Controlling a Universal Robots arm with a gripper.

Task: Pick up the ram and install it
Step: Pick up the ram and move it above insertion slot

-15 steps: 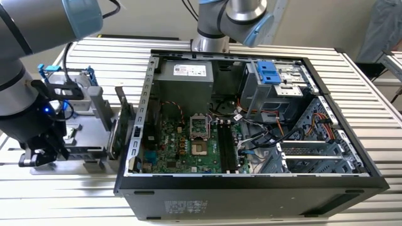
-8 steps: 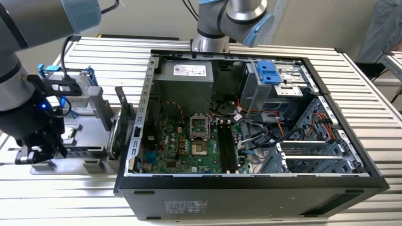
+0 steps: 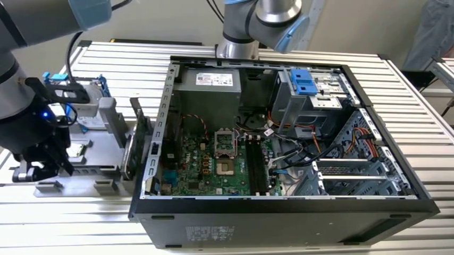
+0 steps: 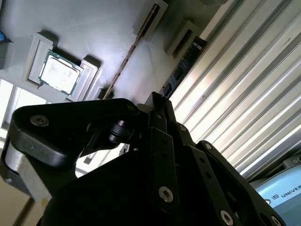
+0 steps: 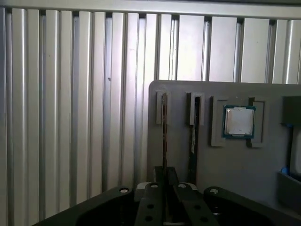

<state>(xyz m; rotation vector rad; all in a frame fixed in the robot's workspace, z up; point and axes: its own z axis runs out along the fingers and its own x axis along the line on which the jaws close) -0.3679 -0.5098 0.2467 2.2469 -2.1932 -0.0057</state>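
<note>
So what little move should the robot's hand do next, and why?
Probably ease straight up with the long, thin dark ram stick. In the first wrist view the black gripper sits in line with that stick, which it holds, already lifted out of its slot in the grey parts tray.

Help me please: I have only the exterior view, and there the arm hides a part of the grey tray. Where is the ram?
Observer: In the second wrist view the ram is held in the gripper, lifted out of its slot at the edge of the tray.
Operator: Is something beside it?
Observer: Yes, another thin stick stands on edge in a parallel slot, between the ram and the CPU.
Operator: And the gripper, is it at the right one?
Observer: In the first wrist view the gripper is lined up with the ram, not with the other stick.
</note>
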